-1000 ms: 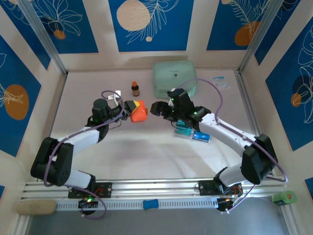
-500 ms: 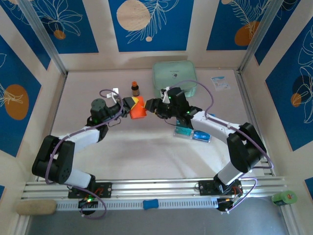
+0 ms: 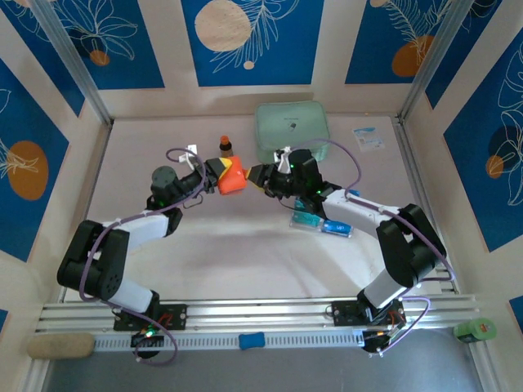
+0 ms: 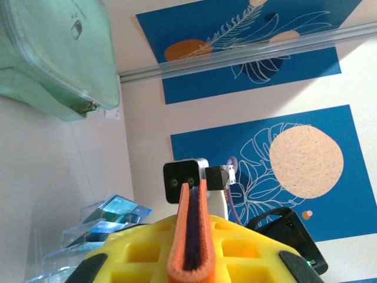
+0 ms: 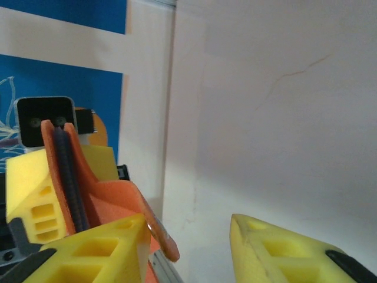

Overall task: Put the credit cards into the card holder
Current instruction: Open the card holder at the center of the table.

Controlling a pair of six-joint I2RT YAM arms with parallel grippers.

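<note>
My left gripper (image 3: 214,173) is shut on the orange-red card holder (image 3: 231,180), held up on edge above the table's middle. In the left wrist view the card holder (image 4: 189,236) stands pinched between the yellow pads, its slit facing outward. My right gripper (image 3: 255,175) meets it from the right. In the right wrist view the right gripper (image 5: 191,236) is open, and the card holder (image 5: 100,200) has its loose flap lying against the inner side of the left finger (image 5: 88,250); the other finger stands apart. The teal credit cards (image 3: 315,220) lie in a clear stand under the right arm, also the credit cards (image 4: 112,212).
A mint-green zip case (image 3: 292,131) lies at the back, with a small brown bottle (image 3: 226,147) to its left and a white paper slip (image 3: 368,137) at the back right. The green case (image 4: 53,59) looms close to the left wrist.
My right gripper has moved left up to the card holder and its jaws have narrowed. The left gripper has carried the holder slightly up.
</note>
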